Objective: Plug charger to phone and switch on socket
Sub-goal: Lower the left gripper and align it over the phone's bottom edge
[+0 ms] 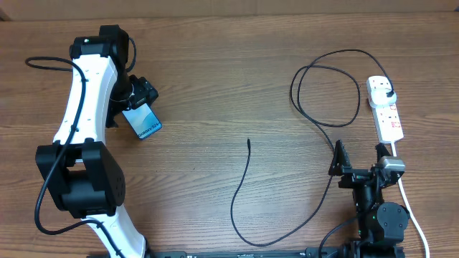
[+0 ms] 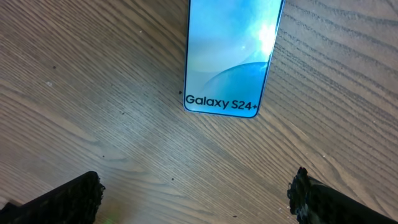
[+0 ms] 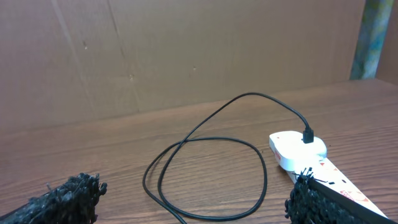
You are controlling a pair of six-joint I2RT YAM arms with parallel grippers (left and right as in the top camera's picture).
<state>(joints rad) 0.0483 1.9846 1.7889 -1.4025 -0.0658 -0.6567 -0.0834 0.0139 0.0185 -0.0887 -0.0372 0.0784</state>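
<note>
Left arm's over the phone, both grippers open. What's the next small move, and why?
Probably ease the left gripper forward and down so its open jaws straddle the phone, which lies flat just beyond the fingertips, ungripped. The charger's connector tip lies loose, far from the phone, and its plug is already seated in the socket, so steadying the phone seems to come first.

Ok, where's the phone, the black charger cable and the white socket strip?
phone [image 2: 227,56]: left wrist view, middle of its blue screen.
charger [image 3: 308,135]: right wrist view, its black plug.
socket [image 1: 388,115]: overhead view, middle of the white body.
</note>
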